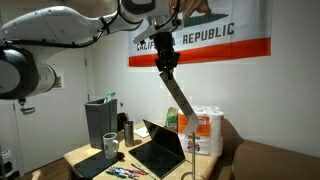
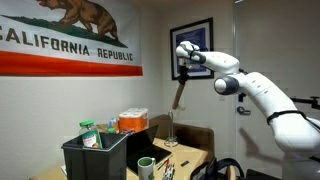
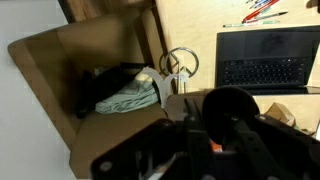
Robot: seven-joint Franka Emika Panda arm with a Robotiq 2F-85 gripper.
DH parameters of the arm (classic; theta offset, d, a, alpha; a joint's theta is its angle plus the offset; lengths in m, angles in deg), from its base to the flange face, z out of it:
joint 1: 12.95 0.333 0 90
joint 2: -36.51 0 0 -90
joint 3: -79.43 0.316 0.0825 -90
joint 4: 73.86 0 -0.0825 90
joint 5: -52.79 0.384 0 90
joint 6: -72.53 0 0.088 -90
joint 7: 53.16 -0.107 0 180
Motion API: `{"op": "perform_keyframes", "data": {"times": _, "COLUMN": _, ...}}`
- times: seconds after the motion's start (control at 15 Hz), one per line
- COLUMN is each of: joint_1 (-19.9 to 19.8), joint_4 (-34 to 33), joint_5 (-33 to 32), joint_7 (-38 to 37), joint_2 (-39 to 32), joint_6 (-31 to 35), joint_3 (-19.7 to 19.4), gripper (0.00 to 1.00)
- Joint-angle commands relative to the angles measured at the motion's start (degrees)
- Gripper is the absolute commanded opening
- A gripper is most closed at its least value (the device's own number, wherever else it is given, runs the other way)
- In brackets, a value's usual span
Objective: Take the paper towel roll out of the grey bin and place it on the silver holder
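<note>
We are looking at the gripper [image 1: 165,60] raised high in front of the flag [image 1: 220,40], its jaws clamping the upper end of the paper towel roll [image 1: 178,95], which is showing as a slim brown tube. In an exterior view its long axis is slanting, the lower end pointing down toward the laptop [image 1: 160,150] and the wrapped towel packs [image 1: 207,132]. In an exterior view the silver holder [image 2: 172,128] is standing just below it, and there the roll is hanging nearly upright. It is in the air, well apart from the grey bin [image 1: 100,122].
</note>
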Motion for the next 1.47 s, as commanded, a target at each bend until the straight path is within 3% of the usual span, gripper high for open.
{"op": "perform_keyframes", "data": {"times": 0.0, "joint_1": -0.3, "joint_4": -4.5, "joint_5": 0.6, "joint_7": -0.7, "joint_2": -2.7, "joint_6": -2.9, "joint_3": -0.3, "gripper": 0.05}}
{"op": "perform_keyframes", "data": {"times": 0.07, "joint_1": -0.1, "joint_4": 2.5, "joint_5": 0.4, "joint_7": -0.8, "joint_2": 1.0, "joint_6": 0.1, "joint_3": 0.1, "gripper": 0.05}}
{"op": "perform_keyframes", "data": {"times": 0.13, "joint_1": -0.1, "joint_4": 2.4, "joint_5": 0.4, "joint_7": -0.9, "joint_2": 0.8, "joint_6": 0.2, "joint_3": 0.1, "gripper": 0.05}}
{"op": "perform_keyframes", "data": {"times": 0.2, "joint_1": -0.3, "joint_4": -4.6, "joint_5": 0.8, "joint_7": -1.0, "joint_2": -3.2, "joint_6": -3.1, "joint_3": -0.1, "gripper": 0.05}}
{"op": "perform_keyframes", "data": {"times": 0.27, "joint_1": -0.2, "joint_4": 2.4, "joint_5": 0.7, "joint_7": -1.0, "joint_2": 0.5, "joint_6": 0.1, "joint_3": 0.2, "gripper": 0.05}}
{"op": "perform_keyframes", "data": {"times": 0.33, "joint_1": -0.2, "joint_4": 2.4, "joint_5": 0.7, "joint_7": -1.1, "joint_2": 0.4, "joint_6": 0.2, "joint_3": 0.3, "gripper": 0.05}}
{"op": "perform_keyframes", "data": {"times": 0.4, "joint_1": -0.4, "joint_4": -4.7, "joint_5": 1.2, "joint_7": -1.1, "joint_2": -3.6, "joint_6": -3.0, "joint_3": 0.1, "gripper": 0.05}}
{"op": "perform_keyframes", "data": {"times": 0.47, "joint_1": -0.3, "joint_4": 2.4, "joint_5": 1.1, "joint_7": -1.2, "joint_2": 0.1, "joint_6": 0.1, "joint_3": 0.4, "gripper": 0.05}}
{"op": "perform_keyframes", "data": {"times": 0.6, "joint_1": -0.4, "joint_4": 2.3, "joint_5": 1.2, "joint_7": -1.3, "joint_2": -0.2, "joint_6": 0.3, "joint_3": 0.5, "gripper": 0.05}}
{"op": "perform_keyframes", "data": {"times": 0.67, "joint_1": -0.5, "joint_4": -4.8, "joint_5": 1.6, "joint_7": -1.3, "joint_2": -4.1, "joint_6": -2.9, "joint_3": 0.4, "gripper": 0.05}}
{"op": "perform_keyframes", "data": {"times": 0.73, "joint_1": -0.4, "joint_4": 2.2, "joint_5": 1.4, "joint_7": -1.3, "joint_2": -0.2, "joint_6": 0.3, "joint_3": 0.6, "gripper": 0.05}}
{"op": "perform_keyframes", "data": {"times": 1.4, "joint_1": -0.8, "joint_4": 2.2, "joint_5": 3.0, "joint_7": -1.7, "joint_2": -0.8, "joint_6": 1.6, "joint_3": 1.3, "gripper": 0.05}}
